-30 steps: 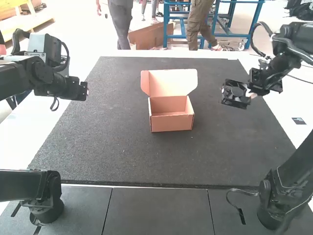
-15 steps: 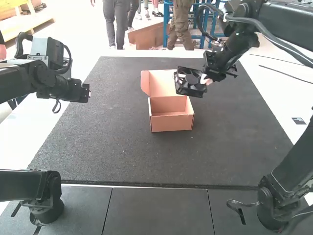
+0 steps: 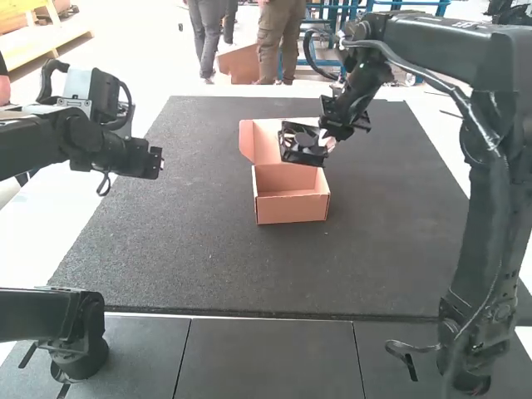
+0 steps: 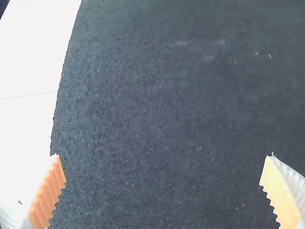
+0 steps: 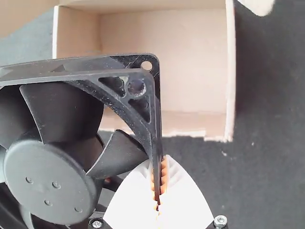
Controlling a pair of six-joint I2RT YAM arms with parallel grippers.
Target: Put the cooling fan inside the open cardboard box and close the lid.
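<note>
Aloft, one cooling fan pinched in right fingers over one cardboard box; left fingers spread.

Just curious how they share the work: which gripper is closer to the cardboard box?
The right. The right gripper holds the cooling fan over the open cardboard box; the left gripper hovers open over the mat, well off to one side.

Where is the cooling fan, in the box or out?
Out. The right gripper holds the cooling fan above the open cardboard box.
</note>
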